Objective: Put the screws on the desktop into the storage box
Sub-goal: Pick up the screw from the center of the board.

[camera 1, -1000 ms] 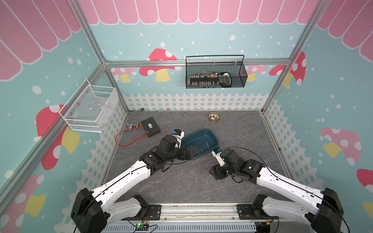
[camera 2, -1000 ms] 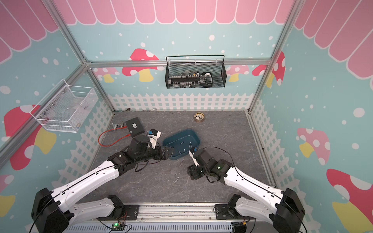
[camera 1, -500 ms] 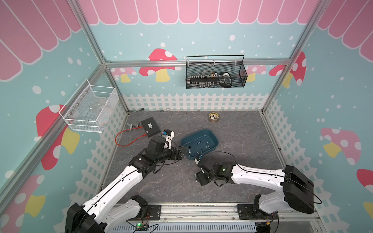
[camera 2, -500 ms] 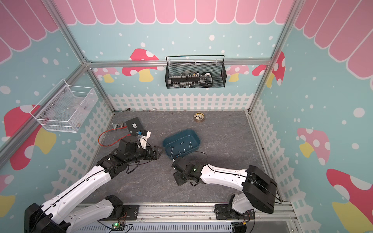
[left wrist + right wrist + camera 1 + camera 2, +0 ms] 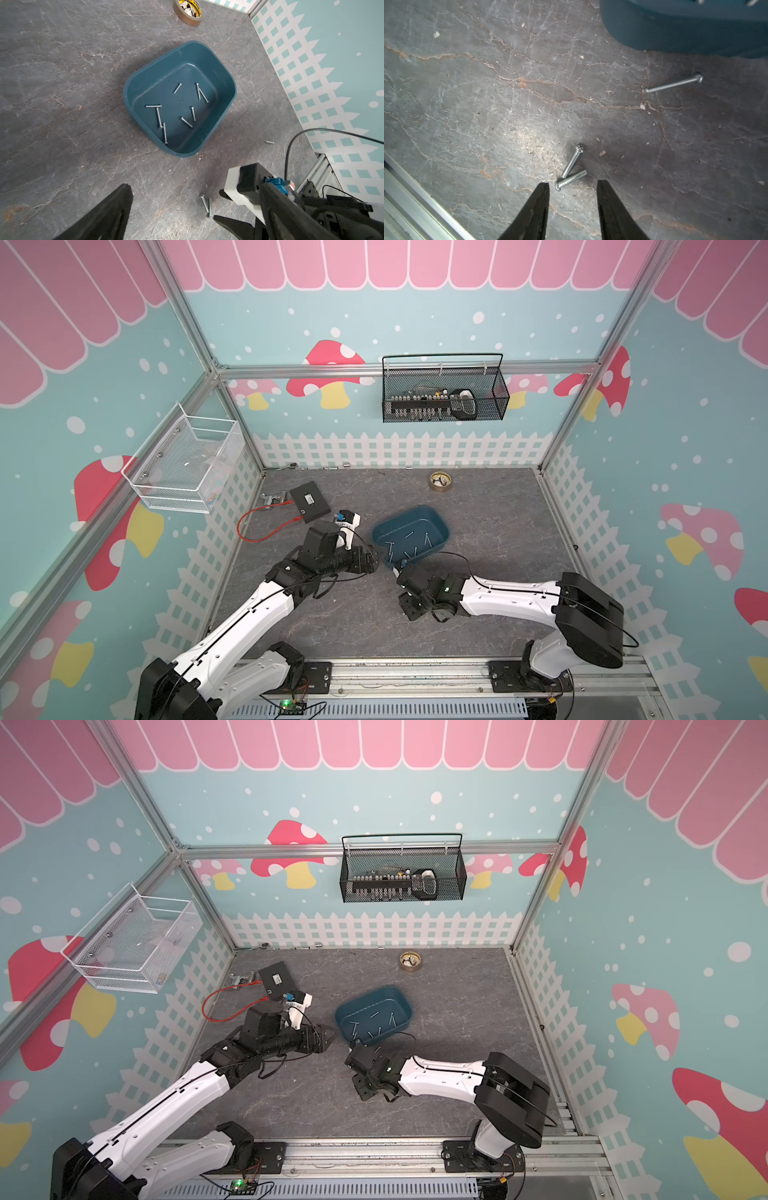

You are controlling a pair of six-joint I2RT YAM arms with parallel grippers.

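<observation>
The teal storage box (image 5: pixel 441 526) sits mid-desktop with several screws (image 5: pixel 158 116) lying in it. On the grey desktop (image 5: pixel 498 510) just in front of it lie three loose screws: two touching in a V (image 5: pixel 572 161) and one apart (image 5: pixel 672 84). My right gripper (image 5: pixel 573 182) is low over the V pair. It is open, with one screw's head just past its fingertips (image 5: pixel 542 193) and nothing between them. My left gripper (image 5: pixel 192 185) hovers wide open and empty, left of the box (image 5: pixel 207 62). Another small screw (image 5: pixel 269 142) lies right of the box.
A tape roll (image 5: pixel 440 481) lies near the back wall. A flat black box (image 5: pixel 309 502) with a red cable sits back left. A black mesh basket (image 5: pixel 444 402) and a white wire basket (image 5: pixel 183 464) hang on the walls. An aluminium rail (image 5: pixel 415 207) runs along the front edge.
My right arm swung left and down to the two loose screws, and its jaws narrowed. My left gripper drew back leftward from over the box, still wide open.
</observation>
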